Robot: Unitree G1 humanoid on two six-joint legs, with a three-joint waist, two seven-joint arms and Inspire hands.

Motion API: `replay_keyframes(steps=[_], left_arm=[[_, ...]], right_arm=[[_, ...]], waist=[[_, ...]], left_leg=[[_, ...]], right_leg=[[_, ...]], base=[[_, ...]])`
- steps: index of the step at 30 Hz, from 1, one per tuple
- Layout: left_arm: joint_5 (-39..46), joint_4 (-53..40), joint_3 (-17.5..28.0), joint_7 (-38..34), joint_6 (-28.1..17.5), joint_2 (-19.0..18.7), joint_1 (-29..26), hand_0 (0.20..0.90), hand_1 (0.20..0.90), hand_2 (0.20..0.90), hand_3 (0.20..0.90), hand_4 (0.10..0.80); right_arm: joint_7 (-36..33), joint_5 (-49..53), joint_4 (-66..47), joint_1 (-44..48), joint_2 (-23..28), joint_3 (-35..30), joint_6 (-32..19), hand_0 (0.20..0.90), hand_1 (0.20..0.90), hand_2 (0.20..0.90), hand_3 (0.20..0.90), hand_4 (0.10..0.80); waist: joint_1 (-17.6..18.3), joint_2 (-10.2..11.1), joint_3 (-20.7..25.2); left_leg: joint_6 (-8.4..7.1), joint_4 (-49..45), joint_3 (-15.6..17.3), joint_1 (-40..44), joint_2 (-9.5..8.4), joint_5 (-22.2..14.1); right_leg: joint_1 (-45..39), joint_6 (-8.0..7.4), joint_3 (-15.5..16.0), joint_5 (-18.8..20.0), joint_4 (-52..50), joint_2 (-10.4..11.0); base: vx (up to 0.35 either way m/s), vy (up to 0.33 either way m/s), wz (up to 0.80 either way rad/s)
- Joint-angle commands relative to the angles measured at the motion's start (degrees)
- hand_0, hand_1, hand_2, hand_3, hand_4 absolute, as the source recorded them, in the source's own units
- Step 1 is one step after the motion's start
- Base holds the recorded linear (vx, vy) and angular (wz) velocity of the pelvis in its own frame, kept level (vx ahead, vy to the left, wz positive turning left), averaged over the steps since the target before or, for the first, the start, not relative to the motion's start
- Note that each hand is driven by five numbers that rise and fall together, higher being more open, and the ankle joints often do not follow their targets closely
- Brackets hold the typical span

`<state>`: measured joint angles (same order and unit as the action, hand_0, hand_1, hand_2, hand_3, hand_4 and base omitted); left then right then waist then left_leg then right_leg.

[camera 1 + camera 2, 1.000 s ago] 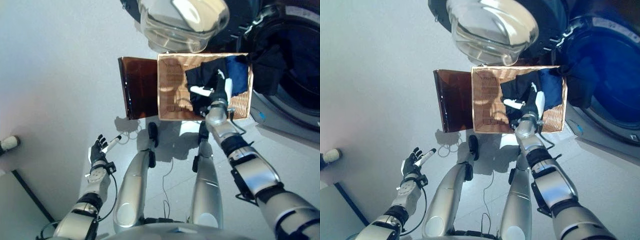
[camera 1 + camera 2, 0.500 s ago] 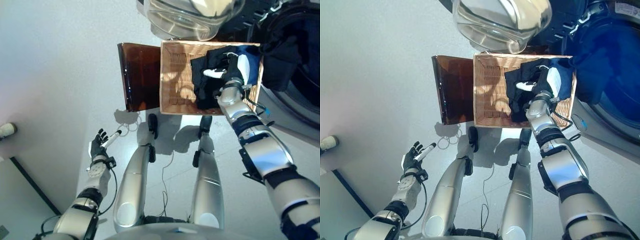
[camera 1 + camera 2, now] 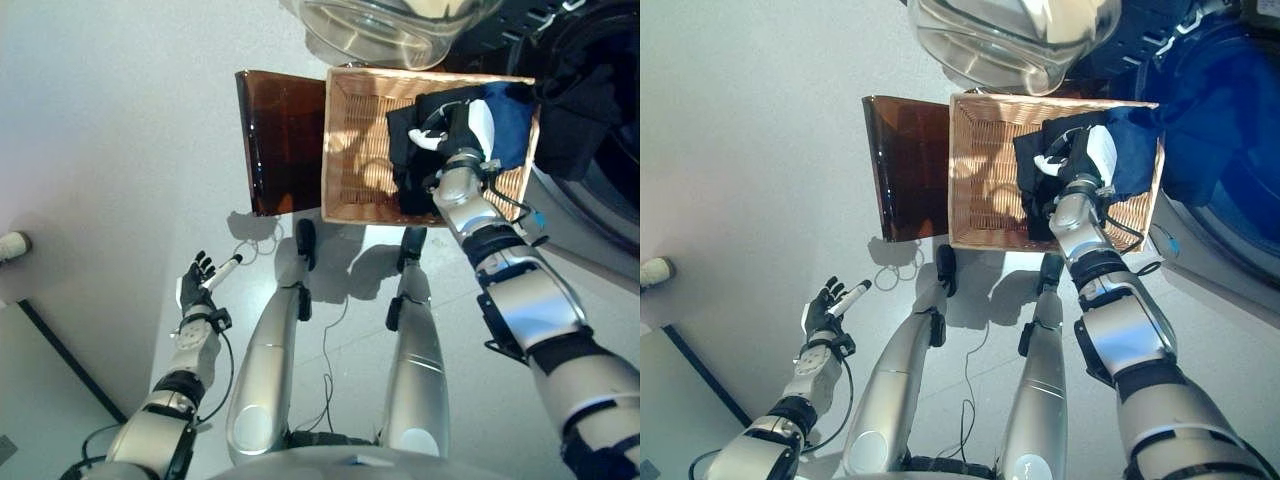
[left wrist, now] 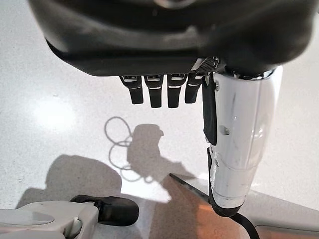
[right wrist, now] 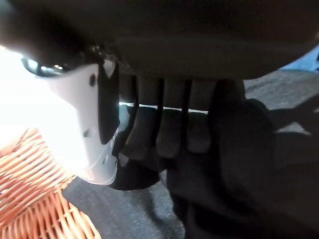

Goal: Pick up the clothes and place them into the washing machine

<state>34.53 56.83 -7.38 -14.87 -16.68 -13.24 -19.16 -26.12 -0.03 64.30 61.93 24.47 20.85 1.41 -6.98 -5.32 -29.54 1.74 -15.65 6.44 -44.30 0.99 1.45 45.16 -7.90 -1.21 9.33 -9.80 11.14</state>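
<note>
Midway, by my reading — dark cloth already hangs in the washing machine's round drum opening [image 3: 590,110] at two o'clock. The black garment [image 3: 1040,175] and blue cloth [image 3: 1135,155] lie in the woven wicker basket [image 3: 980,170]. The right hand [image 3: 1072,165] curls into the black garment; the left hand [image 3: 825,312] hangs open at eight o'clock — empty.
</note>
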Motion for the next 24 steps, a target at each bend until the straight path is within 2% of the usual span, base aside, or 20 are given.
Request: replay_keyframes(steps=[1, 10, 11, 12, 13, 19, 21, 24], left_arm=[[1.6, 0.4, 3.5, -2.3, -2.2, -4.7, 2.8, 0.9, 0.9, 0.9, 0.9, 0.8], [0.2, 2.0, 4.5, -2.2, -1.9, -3.4, 3.2, 0.9, 0.9, 0.9, 0.9, 0.8], [-0.1, 2.0, 4.7, -2.3, -1.9, -3.1, 3.4, 0.9, 0.9, 0.9, 0.9, 0.8], [-0.2, 2.1, 4.7, -2.3, -2.0, -2.8, 3.5, 0.9, 0.9, 0.9, 0.9, 0.8], [-0.7, 2.0, 5.1, -2.6, -2.2, -2.5, 3.7, 0.9, 0.9, 0.9, 0.9, 0.8], [-2.6, 2.5, 5.7, -3.3, -2.5, -1.7, 4.4, 0.9, 0.9, 0.9, 0.9, 0.8], [-2.8, 3.4, 6.3, -3.9, -2.2, -1.4, 4.4, 0.9, 0.9, 0.9, 0.9, 0.8], [-2.6, 5.3, 6.6, -3.7, -2.0, -1.1, 4.7, 0.9, 0.9, 0.9, 0.9, 0.8]], right_arm=[[-1.1, -2.0, -7.5, 2.6, 1.6, 1.5, -1.6, 0.2, 0.2, 0.2, 0.2, 0.3], [-2.8, -3.1, -14.8, -6.1, 1.5, -2.3, -3.1, 0.2, 0.2, 0.2, 0.2, 0.3], [-3.2, -4.5, -16.5, -8.0, 1.8, -2.5, -3.3, 0.359, 0.359, 0.359, 0.359, 0.414], [-3.7, -5.4, -17.3, -9.6, 1.8, -2.9, -3.5, 0.9, 0.9, 0.9, 0.9, 0.8], [-4.7, -7.7, -19.4, -13.0, 2.2, -3.6, -3.6, 0.9, 0.9, 0.9, 0.9, 0.8], [-7.1, -14.2, -21.1, -20.0, 3.5, -5.0, -3.5, 0.9, 0.9, 0.9, 0.9, 0.8], [-7.1, -10.4, -22.4, -23.6, 1.8, -7.7, -5.0, 0.9, 0.9, 0.9, 0.9, 0.8], [-7.0, -7.9, -23.0, -26.2, 0.2, -8.4, -6.0, 0.9, 0.9, 0.9, 0.9, 0.8]], waist=[[-0.3, -1.2, -0.3], [0.4, -0.4, -0.1], [0.5, -0.3, 0.1], [0.6, -0.1, 0.2], [0.9, 0.2, 0.4], [1.5, 1.1, 1.1], [2.1, 2.0, 1.5], [2.5, 2.6, 1.9]], left_leg=[[-2.67, 5.4, -0.1, 1.4, -0.57, 2.6], [-2.53, 4.9, 0.4, 3.4, -0.3, 1.9], [-2.52, 4.9, 0.3, 3.7, -0.24, 1.8], [-2.47, 4.7, 0.4, 4.0, -0.14, 1.6], [-2.42, 4.4, 0.4, 4.4, -0.05, 1.3], [-2.49, 4.0, 0.2, 5.2, 0.38, 0.8], [-2.58, 3.9, 0.2, 5.8, 0.7, 0.6], [-2.59, 3.8, 0.2, 6.4, 0.84, 0.5]], right_leg=[[-0.8, 1.22, -2.4, -2.6, -4.8, -0.2], [-2.8, 1.13, -2.4, -3.0, -4.9, -0.4], [-3.1, 1.1, -2.4, -3.1, -4.9, -0.5], [-3.3, 1.13, -2.3, -3.3, -5.1, -0.5], [-3.8, 1.09, -2.3, -3.5, -5.2, -0.6], [-5.0, 1.01, -1.9, -4.1, -5.3, -0.8], [-5.6, 1.08, -2.0, -4.2, -5.1, -1.1], [-6.1, 1.19, -2.2, -4.4, -5.0, -1.3]], base=[[-0.009, 0.003, -0.03], [-0.001, 0.001, -0.06], [0.0, 0.0, 0.0], [0.0, 0.0, 0.0], [0.0, 0.0, 0.0], [0.0, 0.0, 0.0], [0.036, -0.006, -0.02], [0.027, -0.006, -0.08]])
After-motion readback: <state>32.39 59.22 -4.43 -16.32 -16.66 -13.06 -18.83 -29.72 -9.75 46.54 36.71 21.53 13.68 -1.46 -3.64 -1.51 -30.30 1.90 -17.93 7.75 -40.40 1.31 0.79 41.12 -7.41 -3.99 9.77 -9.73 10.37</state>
